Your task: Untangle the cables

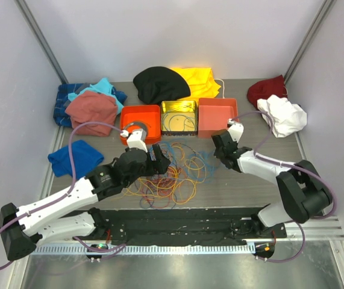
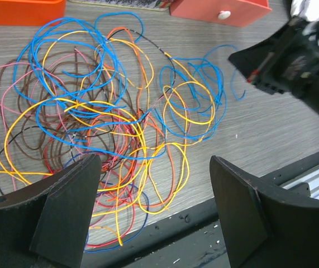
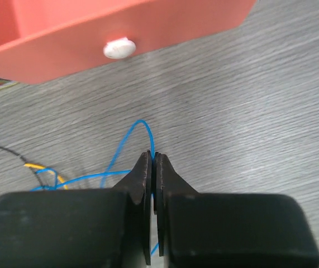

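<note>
- cables (image 1: pixel 173 176) heaped just before the orange bin (image 1: pixel 139 109).
- right gripper (image 3: pixel 153 159) clamped on one blue cable (image 3: pixel 127 140); tangle lies to its left, strand trailing that way.
- left gripper (image 2: pixel 155 162) spread wide right over the heap, so nearer to it.

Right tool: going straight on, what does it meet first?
Probably the bare tabletop just ahead of the fingers. The right tool is shut on a blue cable. Depth unclear.

The left arm (image 1: pixel 60 205) and right arm (image 1: pixel 265 164) have white shells and black joints. A lilac hose (image 1: pixel 90 124) runs along each. The fingers (image 2: pixel 64 212) are matte black wedges.
</note>
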